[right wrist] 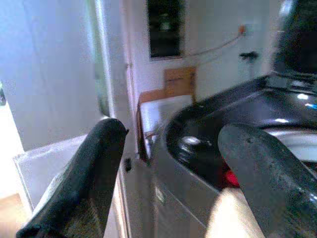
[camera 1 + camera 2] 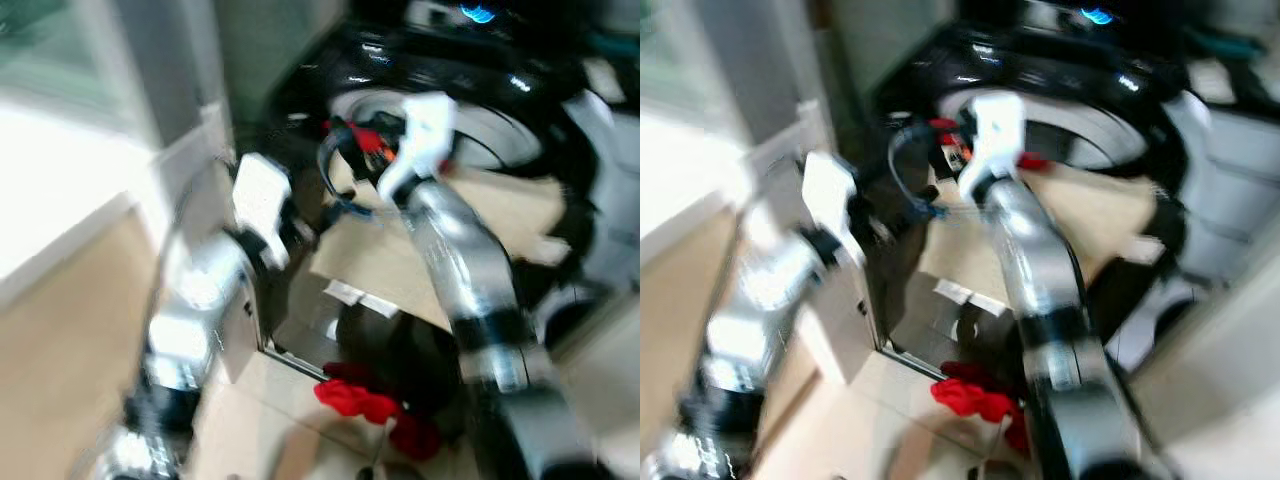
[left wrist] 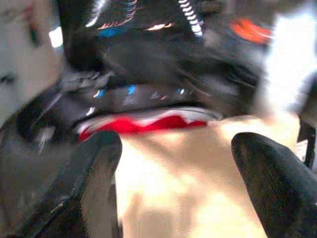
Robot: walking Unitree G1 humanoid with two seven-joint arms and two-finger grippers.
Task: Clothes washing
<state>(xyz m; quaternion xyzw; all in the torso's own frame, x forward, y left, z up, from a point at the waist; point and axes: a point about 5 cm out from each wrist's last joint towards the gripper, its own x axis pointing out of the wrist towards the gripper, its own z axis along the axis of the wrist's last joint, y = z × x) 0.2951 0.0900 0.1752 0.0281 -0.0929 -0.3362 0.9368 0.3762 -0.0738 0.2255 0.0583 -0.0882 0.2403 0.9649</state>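
Washer: black top-loader [image 2: 470, 70], lid up, sat ahead of the robot, with a blue light [image 2: 478, 12] glowing on the back panel. Head views were pretty blurry, so the fine detail was lost.
Drum opening: pale ring [image 2: 500, 125] with something red [image 2: 368, 137] sitting right at its near rim. Left wrist view caught the same red cloth [image 3: 148, 124] lying along the lip of the opening.
Right gripper: up at the washer's rim [image 1: 171, 163], fingers [image 1: 86, 173] spread wide with nothing between them. Right arm [image 2: 470, 270] reached forward over a tan panel [image 2: 500, 215] toward the drum.
Left gripper: fingers [image 3: 94, 168] also wide apart, holding nothing, aimed across the tan panel at the red cloth by the rim. Left arm [image 2: 200, 290] was lower and off to the left of the machine.
Red clothes on floor: a bunched red garment [image 2: 365, 405] lay on the tan floor [image 2: 70, 340] in front of the washer, below the right arm.
Surroundings: white wall [image 1: 44, 69] on the left; right wrist view showed a dark window [image 1: 166, 27] on the far wall past the washer.
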